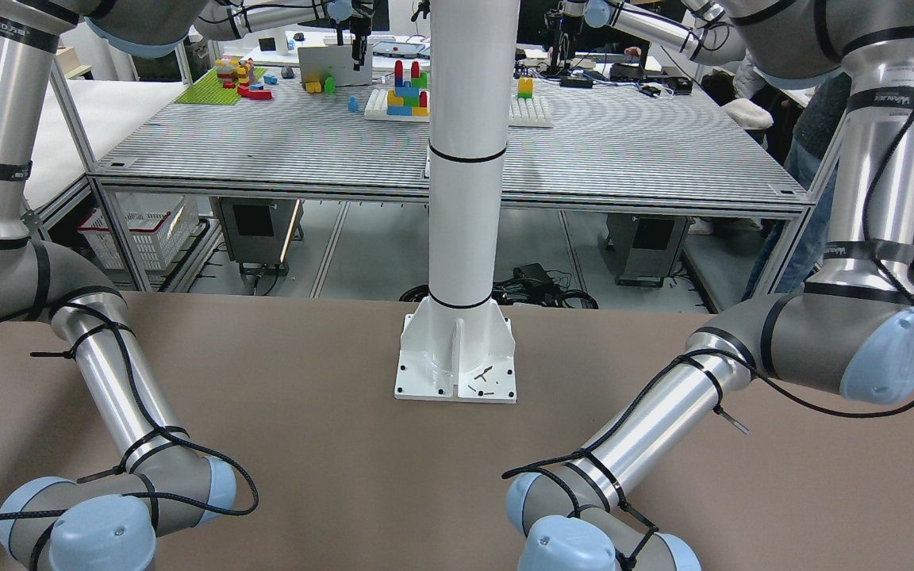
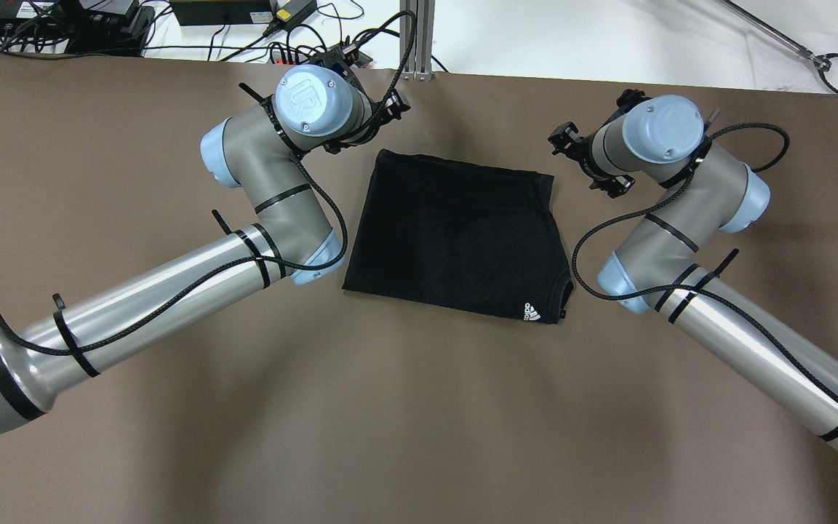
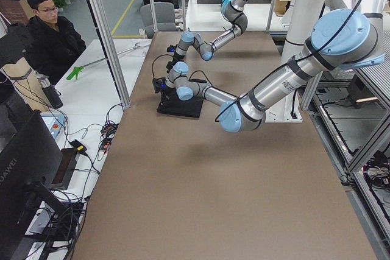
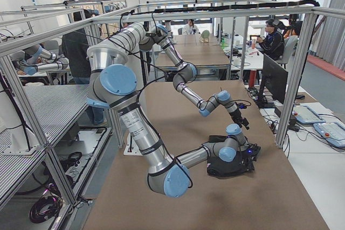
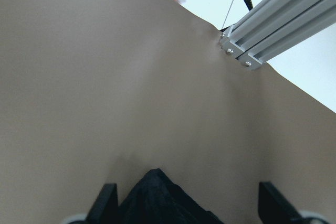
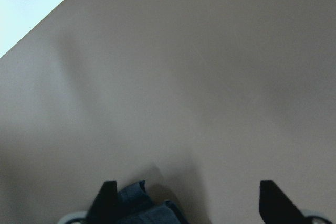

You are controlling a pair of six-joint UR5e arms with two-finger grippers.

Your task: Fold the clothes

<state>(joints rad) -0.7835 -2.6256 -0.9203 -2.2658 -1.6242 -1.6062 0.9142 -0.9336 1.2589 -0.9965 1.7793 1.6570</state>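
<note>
The clothes are one black garment (image 2: 455,233), lying flat and folded on the brown table (image 2: 419,422), with a small white logo at its near right corner. It also shows in the exterior left view (image 3: 181,106) and exterior right view (image 4: 232,166). My left gripper (image 2: 384,116) is over its far left corner; in the left wrist view (image 5: 189,195) the jaws stand wide apart with the black corner (image 5: 155,200) between them. My right gripper (image 2: 577,154) is at the far right corner, open, with a cloth corner (image 6: 142,208) by one finger (image 6: 107,198).
An aluminium post (image 2: 417,44) and cables (image 2: 244,29) sit at the table's far edge, just beyond my left gripper. The white pillar (image 1: 461,198) stands on its base (image 1: 457,361) at the robot's side. A person (image 3: 52,35) sits beyond the table.
</note>
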